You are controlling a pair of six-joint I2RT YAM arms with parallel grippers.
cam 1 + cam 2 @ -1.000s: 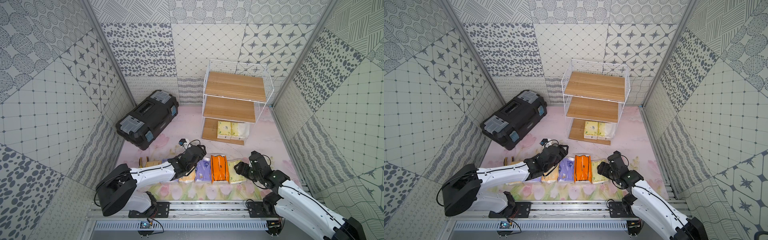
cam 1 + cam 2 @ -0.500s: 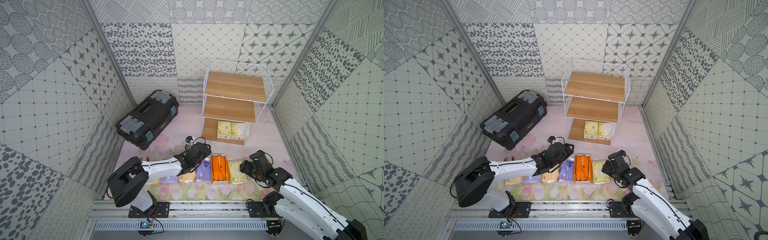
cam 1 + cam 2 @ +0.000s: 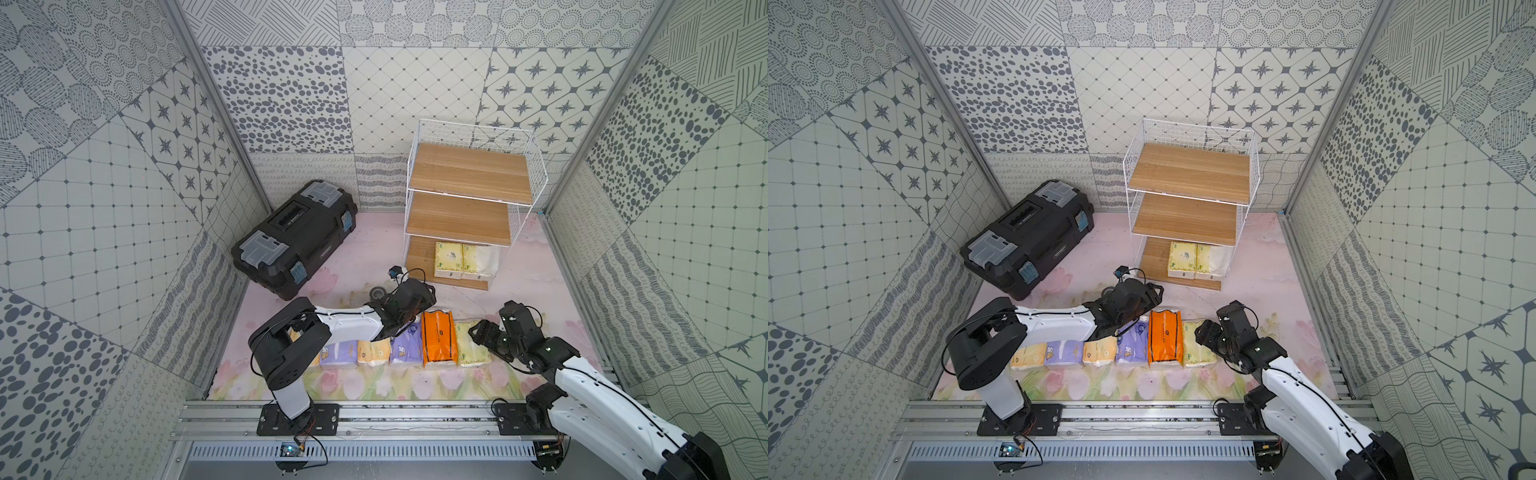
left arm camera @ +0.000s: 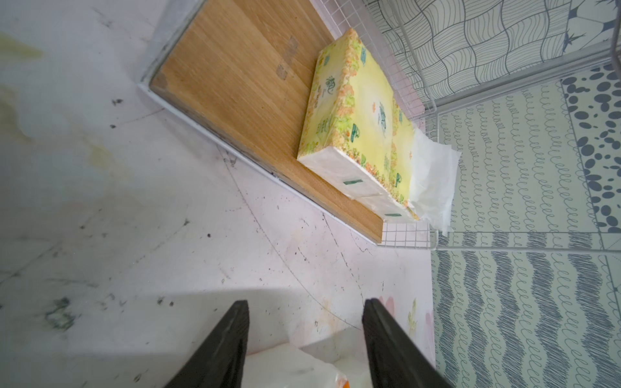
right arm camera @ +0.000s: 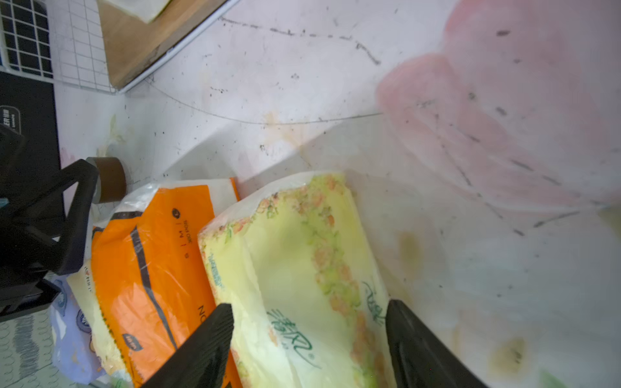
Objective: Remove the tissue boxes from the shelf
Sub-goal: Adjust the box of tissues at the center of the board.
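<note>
Tissue boxes (image 3: 449, 259) are mostly off the shelf (image 3: 469, 172): six lie in a row on the floral mat (image 3: 374, 382) in front of the arms. Two pale yellow-green ones sit touching, side by side, on the bottom board, beneath the two bare upper boards. The left gripper (image 4: 305, 302) faces that pair across open mat, its fingers spread with nothing between them. The right gripper (image 5: 309, 304) stands astride the end pack (image 5: 302, 268) of the row, fingers wide at its flanks; whether they press it I cannot tell. The likeliest trouble is the reach under the middle board: headroom looks tight, so a high approach could knock the board or the wire side. Because the two packs touch, a pinch may drag both or slide off the slick wrap. A loose white sheet (image 4: 433, 171) beside them pokes through the wire and could snag. The left arm also hangs over the row, close to the tape roll (image 3: 377, 293), and might sweep either.
</note>
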